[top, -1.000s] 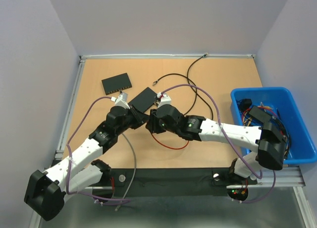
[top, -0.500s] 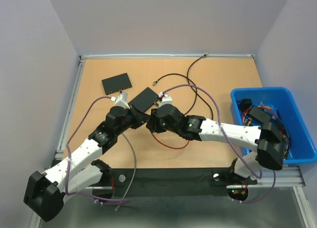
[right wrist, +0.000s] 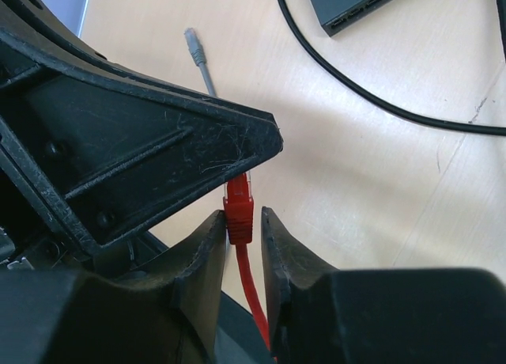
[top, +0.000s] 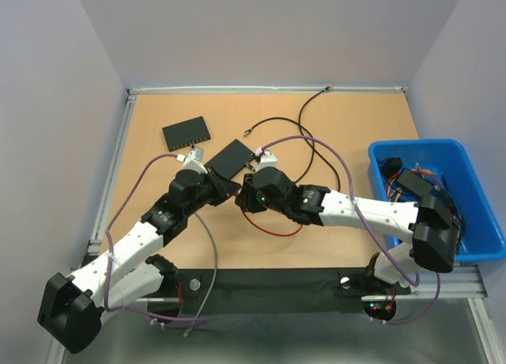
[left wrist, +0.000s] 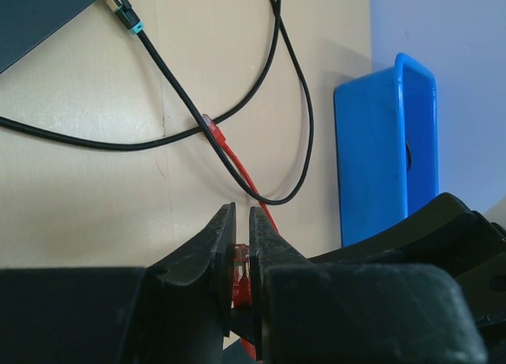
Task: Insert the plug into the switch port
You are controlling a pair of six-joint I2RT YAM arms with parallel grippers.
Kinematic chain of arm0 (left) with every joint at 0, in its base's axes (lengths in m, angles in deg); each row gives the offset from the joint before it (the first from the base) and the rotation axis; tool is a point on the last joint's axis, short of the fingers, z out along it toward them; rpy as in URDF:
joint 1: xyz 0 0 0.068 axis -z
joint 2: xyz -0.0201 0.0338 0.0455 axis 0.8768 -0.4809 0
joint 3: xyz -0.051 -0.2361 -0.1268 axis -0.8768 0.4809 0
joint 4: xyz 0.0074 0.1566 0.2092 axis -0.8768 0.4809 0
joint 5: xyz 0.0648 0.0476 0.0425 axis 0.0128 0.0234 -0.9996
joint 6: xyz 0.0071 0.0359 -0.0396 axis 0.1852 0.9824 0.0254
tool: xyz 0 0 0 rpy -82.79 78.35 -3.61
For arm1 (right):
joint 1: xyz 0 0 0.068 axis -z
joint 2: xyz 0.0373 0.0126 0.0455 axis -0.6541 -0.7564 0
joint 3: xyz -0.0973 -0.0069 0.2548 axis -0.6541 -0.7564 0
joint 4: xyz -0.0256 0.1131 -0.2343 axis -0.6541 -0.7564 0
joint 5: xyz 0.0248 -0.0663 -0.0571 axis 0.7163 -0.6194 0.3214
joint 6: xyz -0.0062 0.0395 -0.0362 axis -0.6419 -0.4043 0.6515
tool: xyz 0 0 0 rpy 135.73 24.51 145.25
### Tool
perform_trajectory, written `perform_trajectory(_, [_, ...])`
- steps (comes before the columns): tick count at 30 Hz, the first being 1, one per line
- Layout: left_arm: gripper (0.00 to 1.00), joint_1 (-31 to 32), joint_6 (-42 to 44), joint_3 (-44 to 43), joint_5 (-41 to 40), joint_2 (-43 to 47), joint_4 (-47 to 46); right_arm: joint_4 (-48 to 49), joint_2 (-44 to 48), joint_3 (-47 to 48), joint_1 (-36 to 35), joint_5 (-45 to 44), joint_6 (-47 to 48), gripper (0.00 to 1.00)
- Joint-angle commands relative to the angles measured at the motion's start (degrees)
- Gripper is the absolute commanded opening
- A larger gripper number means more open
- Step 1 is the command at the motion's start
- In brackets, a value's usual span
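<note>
The red plug [right wrist: 239,210] hangs above the table between both grippers, its red cable [top: 273,232] looping down onto the wood. My left gripper [left wrist: 243,210] is shut on the plug's [left wrist: 239,273] front end. From the other side, my right gripper [right wrist: 242,215] straddles the plug's boot. Its left jaw touches the boot and a narrow gap shows at its right jaw. In the top view the two grippers [top: 236,191] [top: 247,194] meet just below a black switch [top: 230,157]. A second black switch [top: 187,133], with its port row [right wrist: 356,0] showing, lies further left.
A black cable [top: 304,134] curves across the table, and its teal-tipped plug [left wrist: 126,12] lies at a switch's edge. The red cable's other end [left wrist: 209,127] rests on the wood. A grey plug [right wrist: 194,47] lies nearby. A blue bin [top: 466,245] with cables stands at the right.
The right gripper's jaws have narrowed around the red plug's boot. Both arms have barely shifted, and the left gripper keeps its hold.
</note>
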Motion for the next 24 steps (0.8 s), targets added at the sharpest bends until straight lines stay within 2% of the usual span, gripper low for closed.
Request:
perform_trajectory(1, [0.0, 0.3, -0.3, -2.6, -0.3, 0.6, -1.4, 2.3, 1.9, -0.1, 0.3, -0.5, -0.6, 0.29])
perform_trajectory(5, [0.0, 0.3, -0.3, -2.7, -0.4, 0.5, -1.5, 2.6, 1.8, 0.0, 0.4, -0.2, -0.7, 0.21])
perform_trajectory(14, [0.0, 0.6, 0.2, -3.0, -0.3, 0.5, -1.7, 2.8, 2.3, -0.9, 0.7, 0.1, -0.8, 0.13])
perform_trajectory(16, [0.06, 0.5, 1.0, -3.5, -0.8, 0.3, -1.1, 2.8, 2.7, -1.7, 1.2, -0.1, -0.1, 0.09])
perform_trajectory(21, [0.31, 0.1, 6.7, -8.2, -7.4, -2.0, 5.5, 2.7, 4.9, -5.5, 4.9, 0.7, 1.6, 0.06])
perform_trajectory(23, [0.4, -0.7, 10.0, -11.7, -9.7, -4.8, 9.9, 2.7, 5.5, -6.8, 6.8, 1.8, 3.2, 0.04])
perform_trajectory(24, [0.41, -1.5, 11.1, -12.9, -10.1, -7.3, 10.9, 2.7, 5.5, -7.0, 7.4, 2.2, 3.9, 0.04])
